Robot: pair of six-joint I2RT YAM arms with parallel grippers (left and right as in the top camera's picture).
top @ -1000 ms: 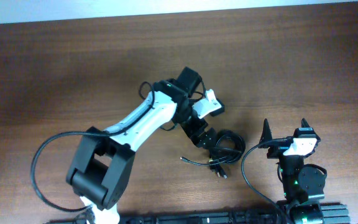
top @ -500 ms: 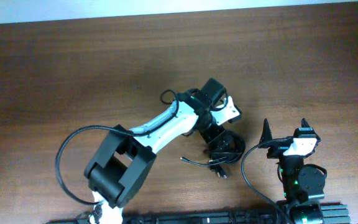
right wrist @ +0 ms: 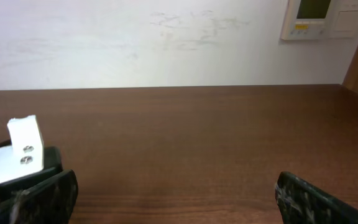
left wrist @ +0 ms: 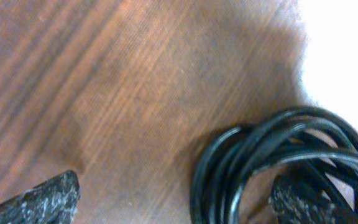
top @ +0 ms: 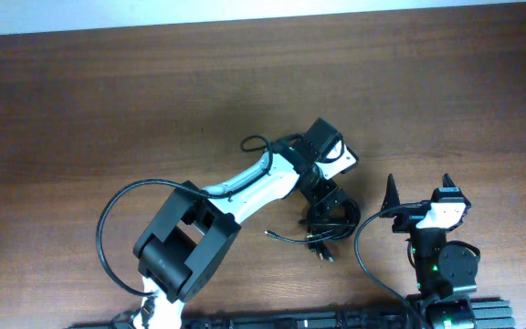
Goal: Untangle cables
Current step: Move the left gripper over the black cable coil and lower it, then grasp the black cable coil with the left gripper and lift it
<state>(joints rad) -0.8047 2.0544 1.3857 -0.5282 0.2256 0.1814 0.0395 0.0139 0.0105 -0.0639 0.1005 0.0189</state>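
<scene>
Left hand (left wrist: 173, 202), spread wide, hangs low over the cables (left wrist: 253, 140), which look light, limp and slippery; best pinch one outer loop between its fingers.

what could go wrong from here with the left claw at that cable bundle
1. The open left claw has several strands of the cables between its fingers at once; closing may pinch the whole coil and tighten the tangle.
2. The right claw sits apart, so nothing pins the bundle; a pull would likely drag everything, loose plug end included.
</scene>
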